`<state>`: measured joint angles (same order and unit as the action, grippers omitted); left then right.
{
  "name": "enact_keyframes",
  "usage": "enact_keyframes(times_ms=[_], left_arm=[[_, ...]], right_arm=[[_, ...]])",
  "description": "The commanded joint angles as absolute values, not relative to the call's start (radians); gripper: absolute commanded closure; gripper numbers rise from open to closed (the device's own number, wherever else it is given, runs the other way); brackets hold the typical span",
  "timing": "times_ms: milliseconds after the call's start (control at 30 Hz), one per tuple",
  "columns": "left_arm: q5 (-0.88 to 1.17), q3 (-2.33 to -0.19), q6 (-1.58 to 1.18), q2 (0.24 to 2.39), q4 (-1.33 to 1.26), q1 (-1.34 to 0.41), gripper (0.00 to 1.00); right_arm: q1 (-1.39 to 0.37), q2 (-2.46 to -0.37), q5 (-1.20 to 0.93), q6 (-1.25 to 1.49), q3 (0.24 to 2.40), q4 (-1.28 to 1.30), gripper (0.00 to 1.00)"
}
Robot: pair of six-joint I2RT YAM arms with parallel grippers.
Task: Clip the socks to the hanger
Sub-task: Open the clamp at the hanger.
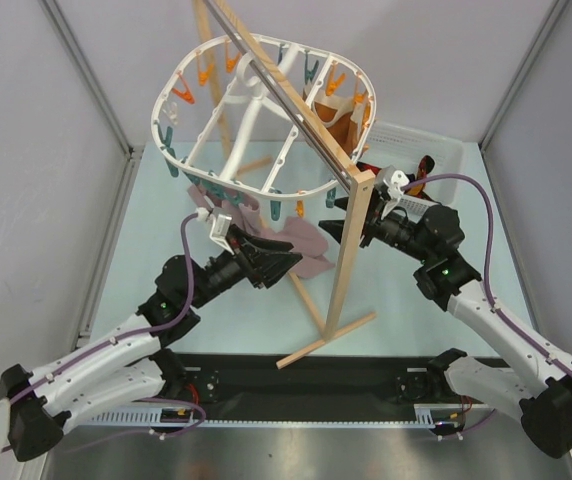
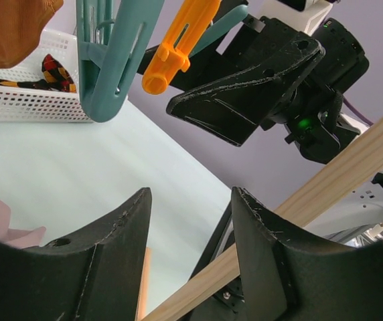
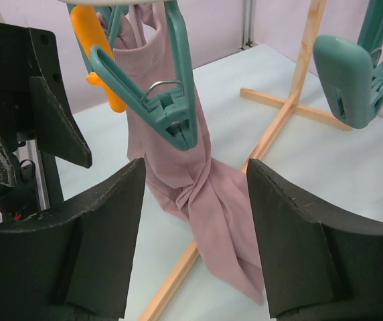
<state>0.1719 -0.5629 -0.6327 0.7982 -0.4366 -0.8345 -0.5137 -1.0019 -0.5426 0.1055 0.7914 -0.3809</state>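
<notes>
The white oval hanger (image 1: 158,105) hangs from the stand's metal rod, ringed with orange and teal clips. The checked socks (image 1: 425,166) lie in the white basket at the back right; they also show in the left wrist view (image 2: 56,72). My left gripper (image 1: 278,262) is open and empty below the hanger's near rim, facing a teal clip (image 2: 111,60) and an orange clip (image 2: 178,47). My right gripper (image 1: 339,226) is open and empty opposite it, in front of a teal clip (image 3: 158,100).
The wooden stand (image 1: 351,260) rises between the two grippers, its feet on the table (image 3: 272,134). An orange garment (image 1: 341,122) hangs at the hanger's far side. The white basket (image 1: 436,150) stands at the back right. Grey walls enclose the table.
</notes>
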Motion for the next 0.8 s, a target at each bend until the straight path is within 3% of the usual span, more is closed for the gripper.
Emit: enact_keyframes(times_ms=[0, 300, 767], left_arm=[[0.186, -0.560, -0.657, 0.807, -0.505, -0.833, 0.45], [0.176, -0.554, -0.690, 0.834, -0.543, -0.834, 0.46], [0.189, -0.557, -0.715, 0.830, -0.575, -0.834, 0.46]], right_arm=[[-0.520, -0.989, -0.572, 0.060, 0.853, -0.423, 0.34], [-0.520, -1.011, -0.646, 0.057, 0.928, -0.403, 0.37], [-0.520, -1.020, -0.689, 0.130, 0.916, -0.475, 0.59]])
